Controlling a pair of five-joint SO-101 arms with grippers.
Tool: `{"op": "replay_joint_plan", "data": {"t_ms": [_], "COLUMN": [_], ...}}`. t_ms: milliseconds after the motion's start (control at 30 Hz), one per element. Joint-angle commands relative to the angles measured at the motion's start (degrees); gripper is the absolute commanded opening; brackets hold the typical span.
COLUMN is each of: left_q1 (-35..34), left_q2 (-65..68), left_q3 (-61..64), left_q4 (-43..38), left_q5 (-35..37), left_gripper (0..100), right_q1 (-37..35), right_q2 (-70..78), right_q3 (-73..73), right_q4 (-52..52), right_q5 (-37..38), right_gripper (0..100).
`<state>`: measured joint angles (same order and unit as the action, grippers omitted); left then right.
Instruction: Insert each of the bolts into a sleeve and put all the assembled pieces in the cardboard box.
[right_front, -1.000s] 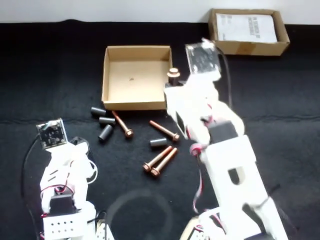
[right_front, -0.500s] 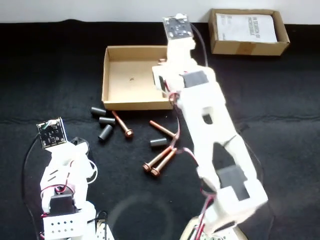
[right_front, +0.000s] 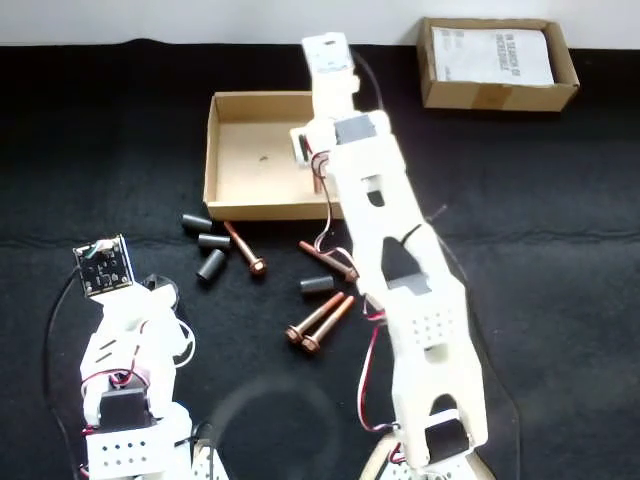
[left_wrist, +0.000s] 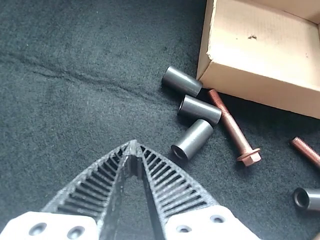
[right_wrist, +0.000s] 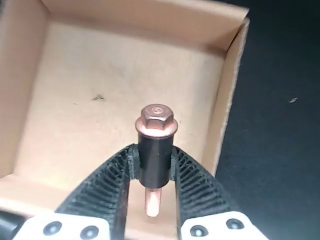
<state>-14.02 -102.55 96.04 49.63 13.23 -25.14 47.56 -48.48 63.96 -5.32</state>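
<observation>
Now: right gripper (right_wrist: 153, 152) clamped on a dark sleeve (right_wrist: 154, 162) with a copper bolt (right_wrist: 156, 121) seated through it. The hex head sits against one end of the sleeve and the threaded tip pokes out of the other. The assembled piece hangs over the bare floor of the cardboard box (right_front: 211, 150), close to the wall nearest the right arm, not touching the bottom as far as can be told. Left gripper (left_wrist: 133, 146) pinched closed, fingers meeting at the tips, nothing between them. It hovers low above the black cloth (right_front: 120, 120), near the front of the table and well apart from the box. Three loose sleeves (left_wrist: 199, 109) lie in a short row just outside the box's near corner, and the farthest touches or nearly touches the cardboard. A loose bolt (left_wrist: 234, 127) lies just beside them. Farther along the cloth lie a fourth sleeve (right_front: 317, 285), another bolt (right_front: 329, 261), and a pair of bolts (right_front: 316, 317) side by side.
</observation>
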Motion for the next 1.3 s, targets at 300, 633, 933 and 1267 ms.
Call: {"op": "replay_joint_plan", "data": {"t_ms": [300, 633, 933, 1267], "left_q1": [-0.31, -0.31, -0.40, -0.31], "left_q2": [-0.04, -0.04, 0.04, 0.04], "left_q3": [1.10, 1.19, 1.19, 1.19], "left_q4": [-0.97, -0.79, -0.62, 3.87], "left_q5": [-0.09, -0.18, -0.18, 0.09], "left_gripper": [1, 1, 1, 1], "right_q1": [-0.84, -1.27, 1.01, 4.44], "right_q2": [12.44, 12.26, 12.26, 0.40], "right_q3": [-21.93, -30.90, -47.16, -52.18], "right_q4": [6.02, 19.82, 37.14, 37.23], "right_q5": [0.44, 0.18, 0.09, 0.09], "right_gripper": [10.4, 27.1, 21.4, 0.5]}}
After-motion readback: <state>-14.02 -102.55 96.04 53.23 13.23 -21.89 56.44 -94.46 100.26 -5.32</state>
